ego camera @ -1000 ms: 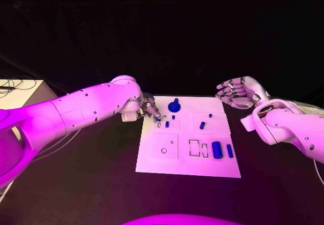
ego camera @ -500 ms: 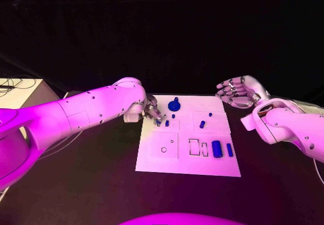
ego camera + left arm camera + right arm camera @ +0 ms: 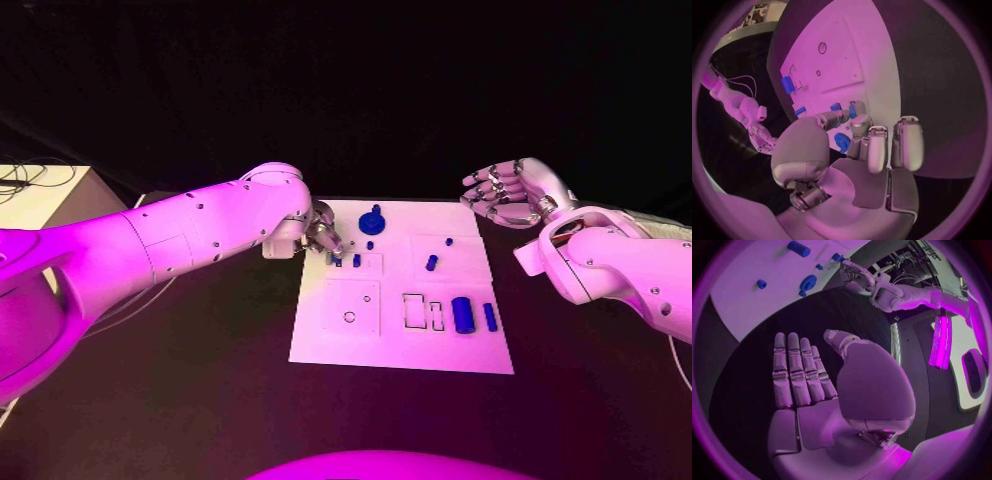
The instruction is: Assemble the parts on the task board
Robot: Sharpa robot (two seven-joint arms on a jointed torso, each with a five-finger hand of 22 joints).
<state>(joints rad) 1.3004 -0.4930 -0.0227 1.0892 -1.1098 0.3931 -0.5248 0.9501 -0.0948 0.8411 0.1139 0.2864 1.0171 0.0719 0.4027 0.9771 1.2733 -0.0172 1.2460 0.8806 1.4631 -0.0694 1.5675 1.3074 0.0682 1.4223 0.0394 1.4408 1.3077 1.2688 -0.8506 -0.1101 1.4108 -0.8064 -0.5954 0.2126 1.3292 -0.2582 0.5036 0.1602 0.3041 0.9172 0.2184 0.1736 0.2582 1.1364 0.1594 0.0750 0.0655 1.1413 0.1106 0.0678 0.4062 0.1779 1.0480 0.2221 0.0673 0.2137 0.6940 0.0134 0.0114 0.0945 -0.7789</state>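
The white task board [image 3: 389,340] lies mid-table. My left hand [image 3: 320,238] reaches over its far left corner, thumb and a finger pinching a small blue peg [image 3: 336,258] [image 3: 853,109] just above the board, beside another small peg [image 3: 356,261]. A blue knob [image 3: 372,223] [image 3: 842,142] stands right behind the hand. Further parts on the board: a peg [image 3: 431,265], a tiny piece [image 3: 449,244], a thick cylinder [image 3: 463,316] and a slim bar [image 3: 490,318]. My right hand [image 3: 508,195] [image 3: 807,375] hovers off the board's far right corner, fingers together and slightly curled, holding nothing.
Empty outlined slots [image 3: 415,312] and a small round hole [image 3: 349,318] mark the board's near half. A pale box [image 3: 43,195] stands at the table's left edge. Black table surrounds the board on all sides.
My left hand has edged a little further over the board's corner and lower toward the small pegs. The right hand has stayed where it was.
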